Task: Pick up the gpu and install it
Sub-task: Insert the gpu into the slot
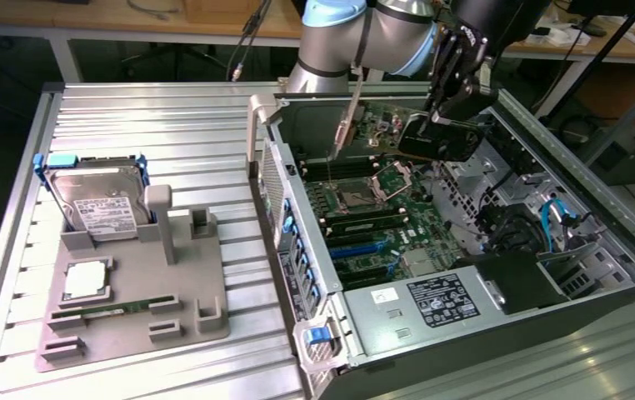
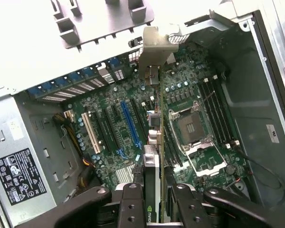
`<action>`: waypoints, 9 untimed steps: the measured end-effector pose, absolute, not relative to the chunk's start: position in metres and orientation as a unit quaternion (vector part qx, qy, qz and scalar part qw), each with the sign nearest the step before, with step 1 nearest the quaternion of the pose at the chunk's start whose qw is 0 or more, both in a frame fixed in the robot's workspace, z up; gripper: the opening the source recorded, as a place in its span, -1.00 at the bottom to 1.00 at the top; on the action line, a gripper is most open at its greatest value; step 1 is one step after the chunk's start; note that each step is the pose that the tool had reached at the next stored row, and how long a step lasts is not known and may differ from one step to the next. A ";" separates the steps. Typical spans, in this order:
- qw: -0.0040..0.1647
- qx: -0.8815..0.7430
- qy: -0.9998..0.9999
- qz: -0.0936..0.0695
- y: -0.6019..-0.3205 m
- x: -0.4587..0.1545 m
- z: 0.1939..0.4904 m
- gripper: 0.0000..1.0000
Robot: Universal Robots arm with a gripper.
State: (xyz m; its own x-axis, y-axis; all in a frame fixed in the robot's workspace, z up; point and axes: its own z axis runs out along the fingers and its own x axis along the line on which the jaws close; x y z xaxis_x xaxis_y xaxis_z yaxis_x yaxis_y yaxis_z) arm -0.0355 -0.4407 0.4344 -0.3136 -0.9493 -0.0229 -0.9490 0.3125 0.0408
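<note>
**Graphics card held over the open computer**

My pincer [image 1: 451, 110] is closed on the graphics card [image 1: 437, 140] and holds it in the air above the open computer case [image 1: 601, 300], which lies on its side on the ribbed metal table [image 1: 162, 117]. My two fingers [image 2: 132, 204] press on the card from either side, and it stands on edge between them.

The card's black fan cover faces the exterior view's camera. Its long silver bracket [image 1: 347, 125] hangs near the rear wall of the case, toward the exterior view's left. The card is raised above the green motherboard [image 1: 379, 229].

Seen from my wrist, the card's thin edge runs between the long blue slot [image 2: 128, 126] and the square processor socket [image 2: 192, 126]. The bracket reaches toward the row of openings in the rear wall.

A power supply [image 1: 434, 300] with a black and white label sits in the near end of the case.

On the table at the exterior view's left, just beside the case, a grey holder [image 1: 128, 329] carries a hard drive [image 1: 97, 204] propped up in a blue frame. A long, thin memory stick [image 1: 117, 309] stands on edge in the holder's slots.
</note>
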 end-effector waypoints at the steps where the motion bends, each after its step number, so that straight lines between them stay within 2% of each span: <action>1: 0.003 0.591 -0.806 -0.023 -0.441 -0.036 0.434 -0.47; 9: 0.004 0.633 -0.774 -0.023 -0.441 -0.036 0.434 -0.47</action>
State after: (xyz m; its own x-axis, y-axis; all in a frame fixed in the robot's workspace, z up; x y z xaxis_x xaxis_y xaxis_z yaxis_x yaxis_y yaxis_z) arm -0.0355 -0.4407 0.4344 -0.1986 -0.9798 -0.0229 -0.9794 0.1976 0.0407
